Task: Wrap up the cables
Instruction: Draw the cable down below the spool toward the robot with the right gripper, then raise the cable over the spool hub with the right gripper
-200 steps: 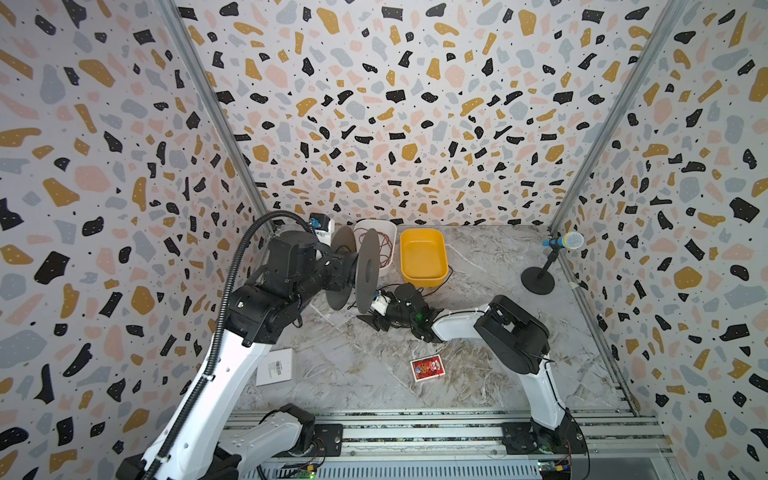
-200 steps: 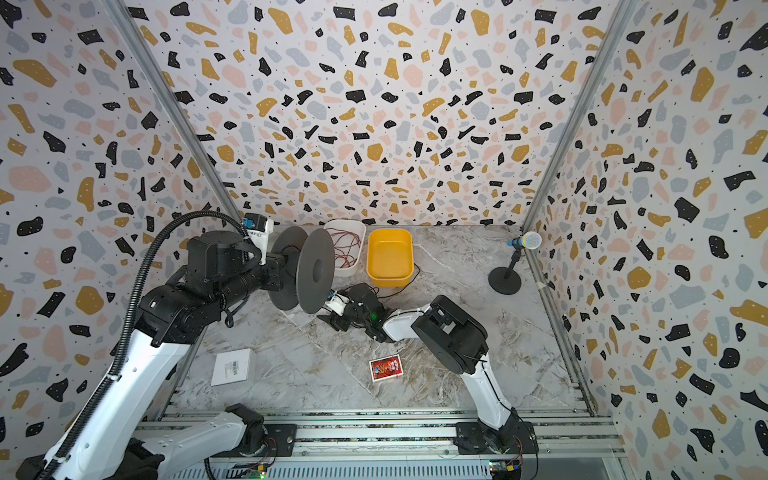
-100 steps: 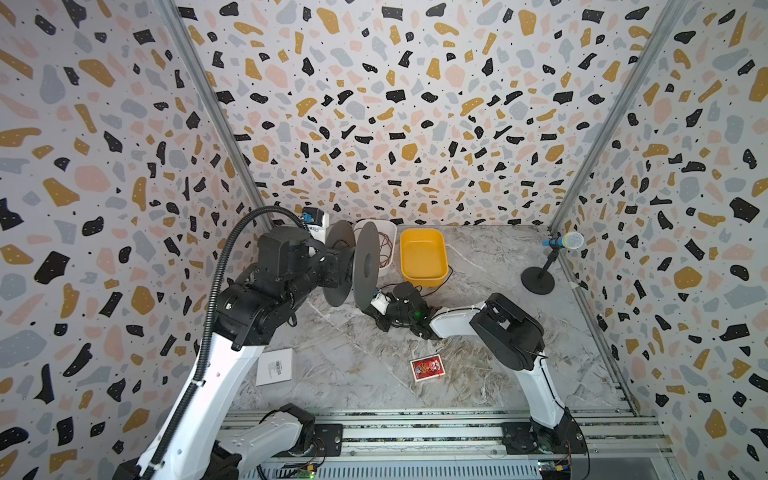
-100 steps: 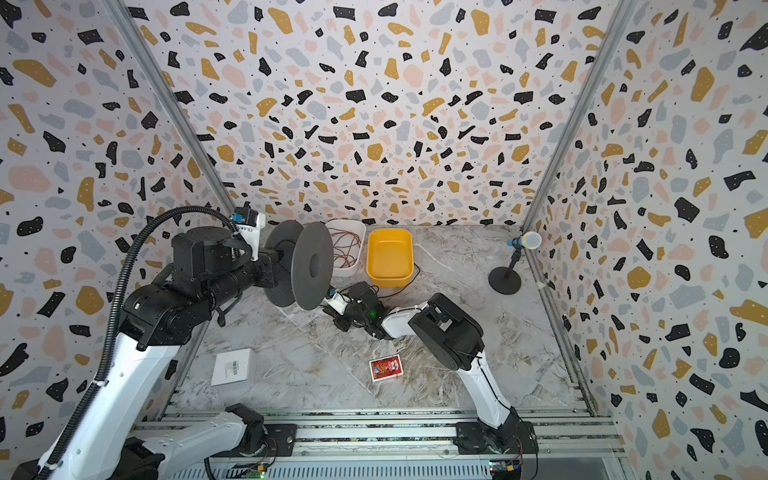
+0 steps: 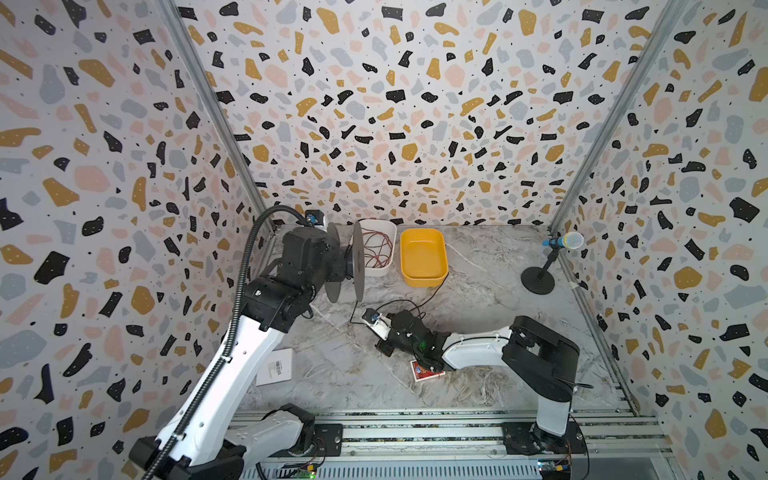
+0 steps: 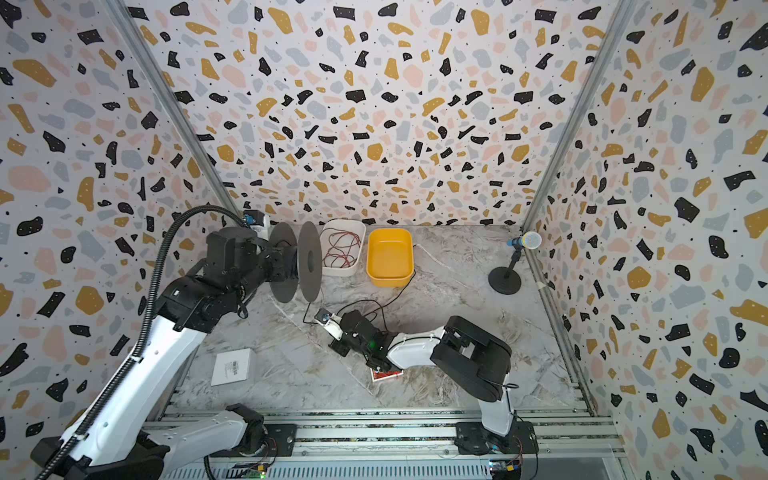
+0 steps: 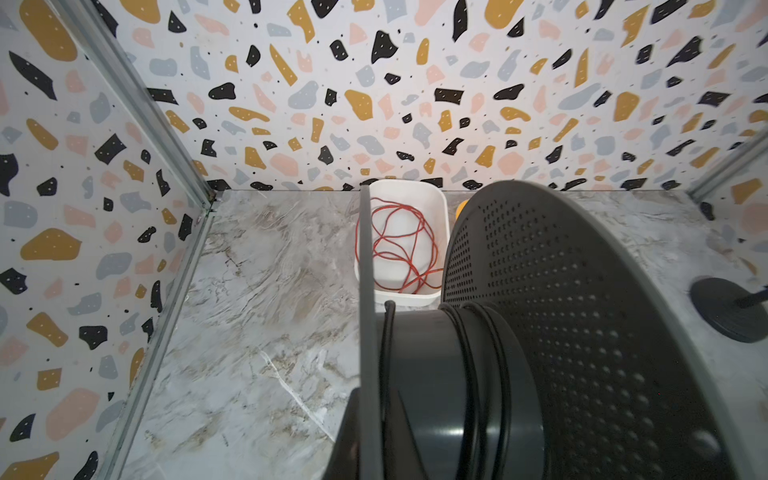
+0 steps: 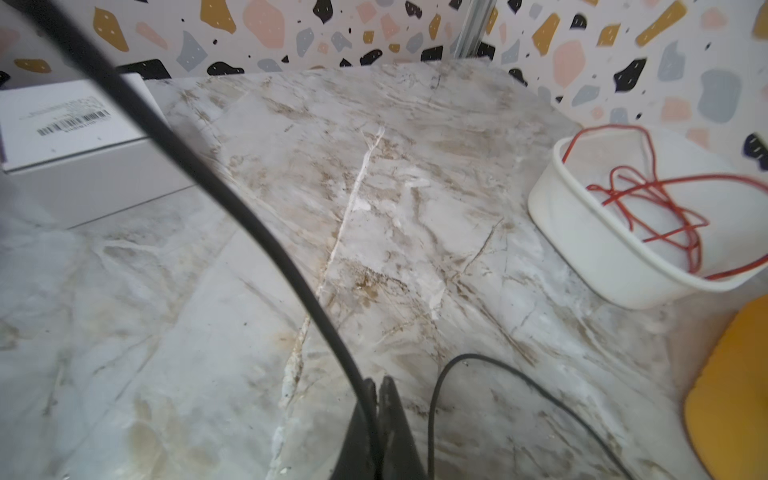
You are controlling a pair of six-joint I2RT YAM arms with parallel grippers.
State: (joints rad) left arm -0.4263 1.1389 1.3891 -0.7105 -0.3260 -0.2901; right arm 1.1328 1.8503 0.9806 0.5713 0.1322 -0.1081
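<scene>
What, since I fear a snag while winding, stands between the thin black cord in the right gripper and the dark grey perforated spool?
Nothing visible does. The thin black cord runs free from the right gripper, shut on it, up to the dark grey perforated spool.

The left arm [image 5: 232, 357] rears up from its base, elbow bent high, with forearm and wrist held level and pointing across the middle; the right arm [image 5: 478, 353] folds low, forearm stretched flat toward the centre, its gripper [image 8: 379, 392] carried low with fingers [image 8: 397, 419] pinched tight together
</scene>
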